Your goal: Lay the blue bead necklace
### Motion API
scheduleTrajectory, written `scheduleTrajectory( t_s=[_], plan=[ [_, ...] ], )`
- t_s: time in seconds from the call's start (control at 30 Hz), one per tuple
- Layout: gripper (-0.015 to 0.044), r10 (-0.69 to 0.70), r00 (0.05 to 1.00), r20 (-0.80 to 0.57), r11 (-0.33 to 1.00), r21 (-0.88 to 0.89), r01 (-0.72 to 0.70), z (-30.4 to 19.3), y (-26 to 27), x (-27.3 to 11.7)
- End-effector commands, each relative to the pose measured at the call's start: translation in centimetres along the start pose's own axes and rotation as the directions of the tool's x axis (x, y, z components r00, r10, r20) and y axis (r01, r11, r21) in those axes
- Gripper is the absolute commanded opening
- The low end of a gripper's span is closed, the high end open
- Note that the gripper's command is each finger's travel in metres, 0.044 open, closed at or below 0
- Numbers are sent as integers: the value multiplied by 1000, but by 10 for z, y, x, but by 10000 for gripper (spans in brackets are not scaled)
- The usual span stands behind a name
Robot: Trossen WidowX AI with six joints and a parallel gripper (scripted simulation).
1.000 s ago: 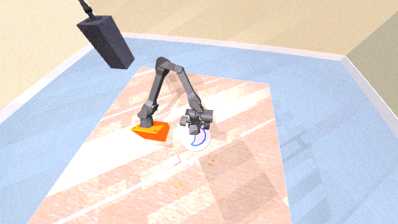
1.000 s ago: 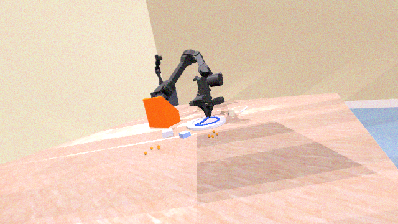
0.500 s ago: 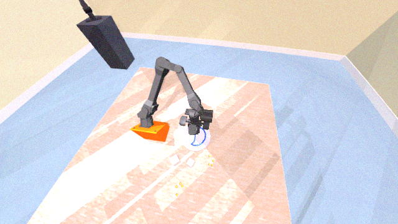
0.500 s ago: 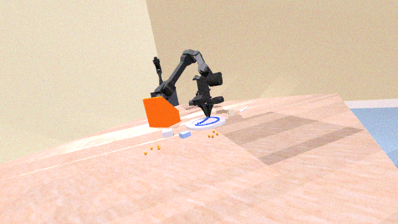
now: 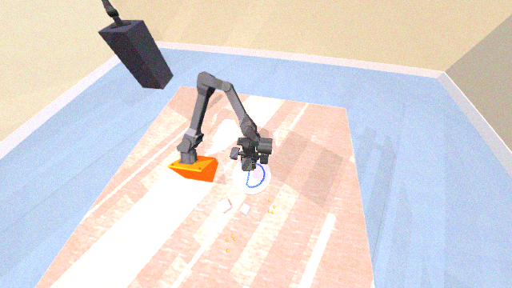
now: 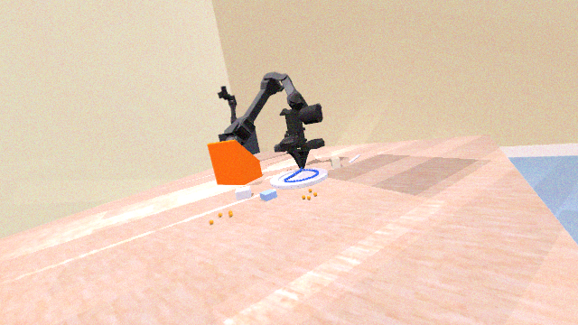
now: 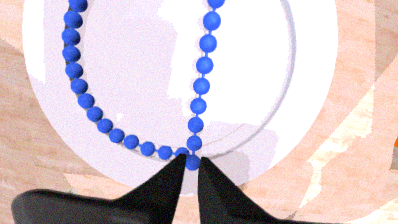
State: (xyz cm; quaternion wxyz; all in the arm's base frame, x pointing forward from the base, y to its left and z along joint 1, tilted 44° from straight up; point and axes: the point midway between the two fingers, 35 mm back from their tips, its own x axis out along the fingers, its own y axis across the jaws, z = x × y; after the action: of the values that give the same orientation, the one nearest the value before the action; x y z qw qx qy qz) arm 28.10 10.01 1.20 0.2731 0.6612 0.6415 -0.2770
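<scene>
The round white bead board [image 5: 241, 185] [image 6: 278, 183] [image 7: 315, 75] lies flat on the table. The blue bead necklace [image 5: 264, 175] [image 7: 204, 65] lies on it as a D-shaped loop, also seen in the exterior view. In the wrist view its left arc follows the groove, while its other side runs nearly straight across the board's middle. The groove [image 7: 294, 50] shows bare at the right. My gripper [image 6: 302, 169] [image 7: 192, 161] points down at the board's edge, shut on a bead where the arc and the straight side meet. In the top view the fingertips are hidden.
A white block [image 5: 225, 206] [image 6: 243, 193] and a pale blue block [image 6: 268, 195] stand near the board. Small orange beads [image 5: 274, 206] [image 6: 220, 215] lie in two groups. The orange arm base [image 5: 200, 173] [image 6: 235, 164] is beside the board. A beige block [image 6: 335, 162] stands behind.
</scene>
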Motion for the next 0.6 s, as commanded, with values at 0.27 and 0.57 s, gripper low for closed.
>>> scheduleTrajectory(
  t_s=[0.27,0.57],
  plan=[
    [53,1,1000,0,1000,-2,-1,-1,0,5],
    [289,1,1000,0,1000,-2,-1,-1,0,5]
  ],
)
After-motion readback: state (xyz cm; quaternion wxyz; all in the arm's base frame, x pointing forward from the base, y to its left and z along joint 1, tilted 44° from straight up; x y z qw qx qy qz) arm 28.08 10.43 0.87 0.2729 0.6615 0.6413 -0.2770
